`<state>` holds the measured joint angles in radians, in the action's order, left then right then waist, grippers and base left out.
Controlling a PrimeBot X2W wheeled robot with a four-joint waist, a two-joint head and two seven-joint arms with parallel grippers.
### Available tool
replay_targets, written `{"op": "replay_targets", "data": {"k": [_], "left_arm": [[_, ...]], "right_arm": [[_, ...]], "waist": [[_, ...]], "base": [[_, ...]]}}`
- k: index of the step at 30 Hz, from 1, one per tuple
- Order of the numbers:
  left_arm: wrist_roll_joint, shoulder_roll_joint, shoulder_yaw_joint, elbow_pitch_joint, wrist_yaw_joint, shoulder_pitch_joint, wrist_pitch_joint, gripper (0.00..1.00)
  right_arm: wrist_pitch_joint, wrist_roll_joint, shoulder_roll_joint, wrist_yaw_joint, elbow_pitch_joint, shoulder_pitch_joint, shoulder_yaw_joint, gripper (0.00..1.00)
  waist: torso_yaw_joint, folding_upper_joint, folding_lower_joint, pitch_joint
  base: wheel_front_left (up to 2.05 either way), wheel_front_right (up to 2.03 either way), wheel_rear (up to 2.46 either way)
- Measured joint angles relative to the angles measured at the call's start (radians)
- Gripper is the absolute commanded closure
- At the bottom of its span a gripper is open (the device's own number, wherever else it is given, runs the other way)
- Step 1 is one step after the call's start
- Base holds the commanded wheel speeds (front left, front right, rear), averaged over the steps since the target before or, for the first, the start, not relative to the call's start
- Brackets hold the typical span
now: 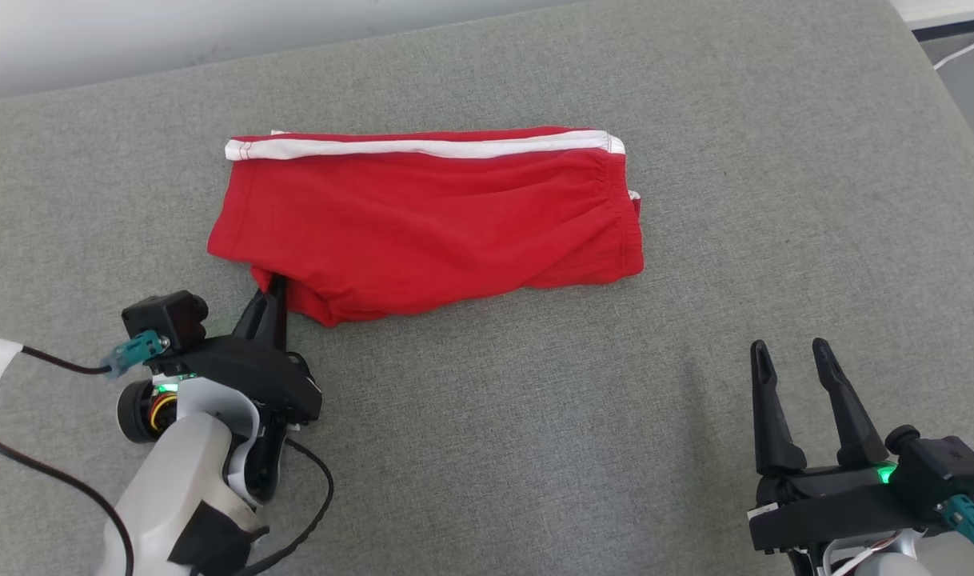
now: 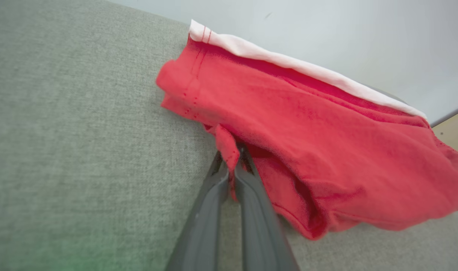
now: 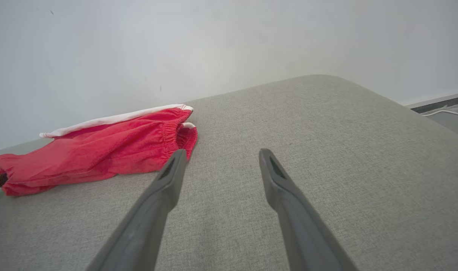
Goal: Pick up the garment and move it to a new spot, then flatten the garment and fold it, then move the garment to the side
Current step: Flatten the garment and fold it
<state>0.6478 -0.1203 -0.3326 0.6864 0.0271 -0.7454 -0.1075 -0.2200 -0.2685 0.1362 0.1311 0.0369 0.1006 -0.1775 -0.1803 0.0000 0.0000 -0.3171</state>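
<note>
The garment [image 1: 431, 216] is a pair of red shorts with a white side stripe, folded lengthwise and lying flat on the grey padded surface [image 1: 535, 448]. My left gripper [image 1: 273, 284] is at its near-left corner, fingers pinched together on a fold of the red hem. The left wrist view shows that red flap [image 2: 227, 145] squeezed between the two dark fingers [image 2: 251, 195]. My right gripper [image 1: 791, 352] stands open at the lower right, well clear of the cloth. In the right wrist view the shorts [image 3: 101, 146] lie to the left beyond the spread fingers [image 3: 165, 188].
The grey surface ends at a pale wall [image 1: 135, 32] at the back. Its right edge drops to a floor with a white cable [image 1: 967, 48]. Black cables [image 1: 303, 512] trail from my left arm at the lower left.
</note>
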Motion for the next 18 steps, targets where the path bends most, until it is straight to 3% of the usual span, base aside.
{"op": "replay_targets", "data": {"k": [8, 18], "left_arm": [[-0.009, 0.001, -0.007, -0.076, 0.02, 0.07, -0.07, 1.0], [-0.029, -0.001, -0.06, -0.348, 0.091, 0.302, -0.053, 1.0]], "right_arm": [[-0.001, -0.006, 0.001, 0.0, 0.002, -0.01, 0.027, 0.0], [0.025, -0.001, 0.011, 0.0, 0.028, -0.031, 0.049, 0.0]], "waist": [[0.014, 0.0001, 0.0001, 0.004], [0.07, 0.0, 0.0001, 0.021]], "base": [[0.0, 0.0, 0.0], [0.0, 0.0, 0.0]]}}
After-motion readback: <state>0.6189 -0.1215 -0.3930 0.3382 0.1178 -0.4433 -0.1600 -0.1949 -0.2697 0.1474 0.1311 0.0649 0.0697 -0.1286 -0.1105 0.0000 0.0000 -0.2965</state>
